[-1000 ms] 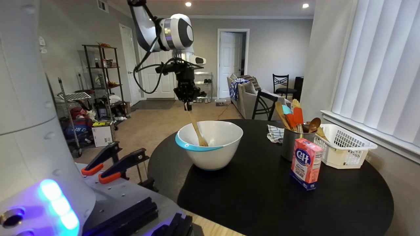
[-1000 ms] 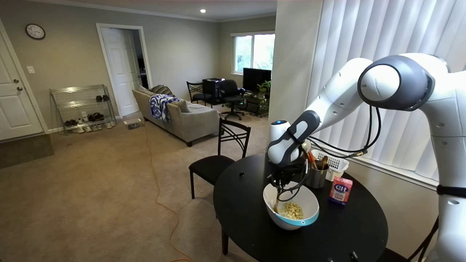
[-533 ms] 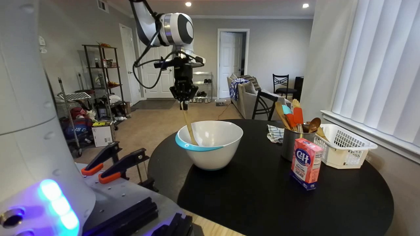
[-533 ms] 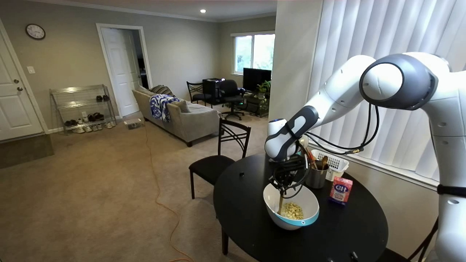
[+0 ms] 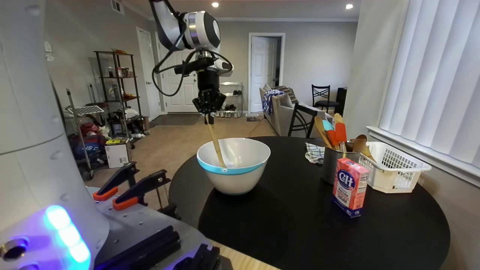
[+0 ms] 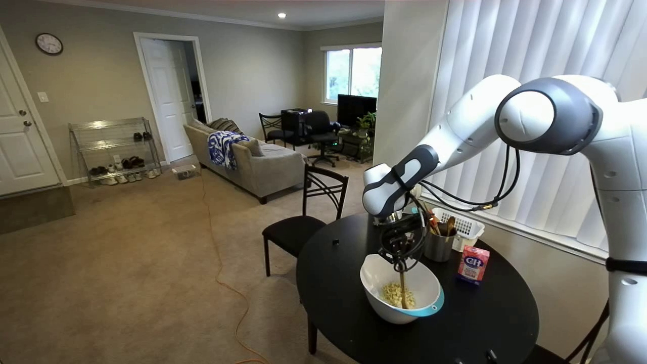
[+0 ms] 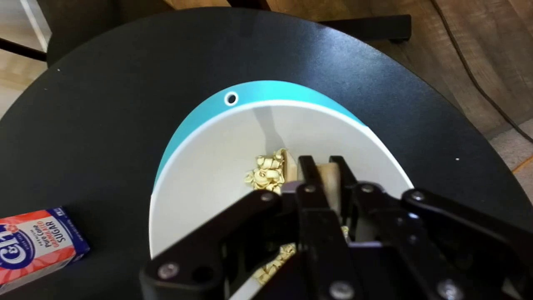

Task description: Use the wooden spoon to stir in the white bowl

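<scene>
Wooden spoon (image 5: 216,144) — jaws gripping it — slants into the white bowl (image 5: 235,183), open tabletop (image 6: 338,303) beyond its rim.

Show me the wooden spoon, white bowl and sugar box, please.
Wooden spoon (image 5: 215,142): in an exterior view, on its handle.
White bowl (image 5: 233,182): in an exterior view, on its outer wall.
Sugar box (image 6: 473,265): in an exterior view, on its printed front.

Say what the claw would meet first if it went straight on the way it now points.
Probably the pale curled pieces in the white bowl: the claw points down there, its gripped wooden spoon leading. Depth is unclear; the bowl itself might come first.
</scene>
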